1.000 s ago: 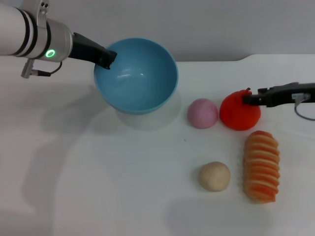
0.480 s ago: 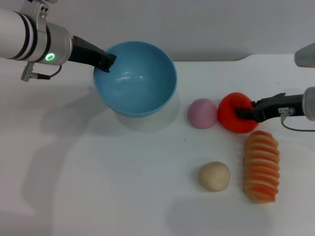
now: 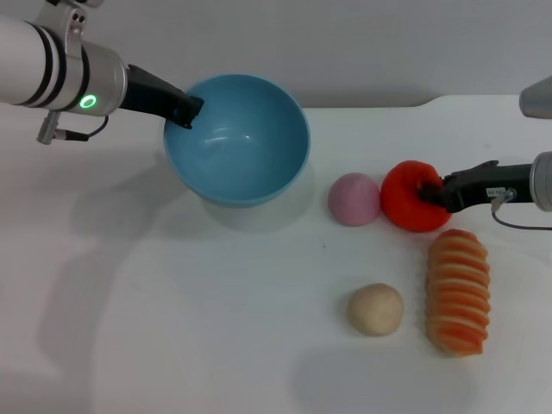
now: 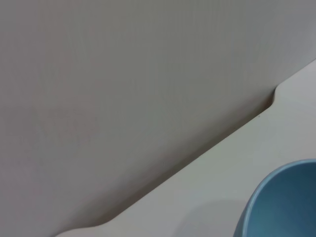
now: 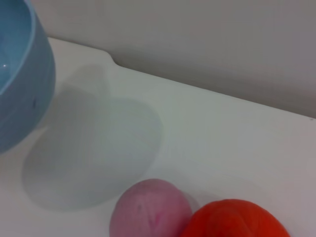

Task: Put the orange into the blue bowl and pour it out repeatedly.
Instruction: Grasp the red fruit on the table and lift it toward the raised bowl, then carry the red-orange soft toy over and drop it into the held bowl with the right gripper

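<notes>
The blue bowl (image 3: 238, 138) is held above the table (image 3: 172, 328) near its far edge, tipped toward the camera, with nothing inside it; its shadow lies on the surface beneath. The left gripper (image 3: 184, 109) is clenched on the bowl's far-left rim, its arm reaching in from the left edge. The orange (image 3: 415, 196) sits on the table toward the right edge, touching a pink ball (image 3: 354, 198). The right gripper (image 3: 434, 191) reaches in slanting down from the right and grasps the orange. Nearer the front lie a beige ball (image 3: 375, 310) and a striped loaf (image 3: 458, 291).
</notes>
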Motion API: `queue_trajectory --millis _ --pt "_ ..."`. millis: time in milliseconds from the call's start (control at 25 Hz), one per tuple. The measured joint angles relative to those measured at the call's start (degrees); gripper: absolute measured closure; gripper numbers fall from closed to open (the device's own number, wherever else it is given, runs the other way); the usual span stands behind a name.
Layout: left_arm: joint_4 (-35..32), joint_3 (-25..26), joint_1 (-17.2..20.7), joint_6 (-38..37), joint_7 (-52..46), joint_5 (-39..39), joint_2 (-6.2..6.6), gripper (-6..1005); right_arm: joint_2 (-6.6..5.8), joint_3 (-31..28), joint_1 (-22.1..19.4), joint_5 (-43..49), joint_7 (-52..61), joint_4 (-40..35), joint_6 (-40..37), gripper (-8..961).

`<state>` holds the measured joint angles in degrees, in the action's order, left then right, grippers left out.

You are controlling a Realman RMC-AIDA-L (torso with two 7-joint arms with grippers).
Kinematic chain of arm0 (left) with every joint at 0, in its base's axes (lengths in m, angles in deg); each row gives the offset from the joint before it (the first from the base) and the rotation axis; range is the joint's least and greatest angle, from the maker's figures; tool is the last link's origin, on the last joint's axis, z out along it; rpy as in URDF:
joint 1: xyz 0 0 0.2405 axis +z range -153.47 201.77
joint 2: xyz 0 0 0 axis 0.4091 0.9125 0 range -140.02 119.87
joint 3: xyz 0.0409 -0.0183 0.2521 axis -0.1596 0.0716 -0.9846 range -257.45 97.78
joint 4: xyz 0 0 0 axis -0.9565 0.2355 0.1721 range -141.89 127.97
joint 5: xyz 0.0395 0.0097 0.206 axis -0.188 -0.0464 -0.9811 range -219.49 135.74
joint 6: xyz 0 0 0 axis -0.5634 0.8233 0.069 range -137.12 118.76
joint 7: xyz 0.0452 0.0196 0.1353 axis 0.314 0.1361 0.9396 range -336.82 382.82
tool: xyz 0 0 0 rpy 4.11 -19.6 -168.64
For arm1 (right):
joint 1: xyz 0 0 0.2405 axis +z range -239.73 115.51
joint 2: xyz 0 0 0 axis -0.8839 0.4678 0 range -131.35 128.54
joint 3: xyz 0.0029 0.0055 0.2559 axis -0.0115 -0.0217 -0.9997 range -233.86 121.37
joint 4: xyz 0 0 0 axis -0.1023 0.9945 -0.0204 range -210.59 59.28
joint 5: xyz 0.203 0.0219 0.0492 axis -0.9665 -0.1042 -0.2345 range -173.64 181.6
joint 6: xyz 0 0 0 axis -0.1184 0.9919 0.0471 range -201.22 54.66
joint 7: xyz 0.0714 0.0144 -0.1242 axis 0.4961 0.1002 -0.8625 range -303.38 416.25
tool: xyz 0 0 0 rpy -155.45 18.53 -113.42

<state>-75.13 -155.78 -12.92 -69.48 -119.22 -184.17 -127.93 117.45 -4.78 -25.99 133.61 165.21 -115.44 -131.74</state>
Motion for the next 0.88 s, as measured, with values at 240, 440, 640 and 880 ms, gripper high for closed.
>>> queue_trajectory --millis 240,440,640,880 --pt "0.06 0.01 0.06 -0.23 -0.01 0.00 0.00 1000 -0.03 0.03 -1.46 -3.04 -2.13 -3.38 -2.02 847" --pt "0.04 0.01 -0.26 -2.66 -0.03 0.00 0.00 1000 -0.27 -0.06 -4.93 -12.86 -5.76 -9.73 -6.79 889" --pt "-0.29 0.01 -0.83 -5.84 -0.40 0.02 0.04 1000 -0.18 -0.57 -6.58 -18.65 -5.99 -17.34 -13.22 925" --pt "0.83 -2.02 -2.77 -9.77 -0.44 0.02 -0.09 999 -0.18 4.35 -5.65 -30.18 -8.80 -19.75 -21.93 935"
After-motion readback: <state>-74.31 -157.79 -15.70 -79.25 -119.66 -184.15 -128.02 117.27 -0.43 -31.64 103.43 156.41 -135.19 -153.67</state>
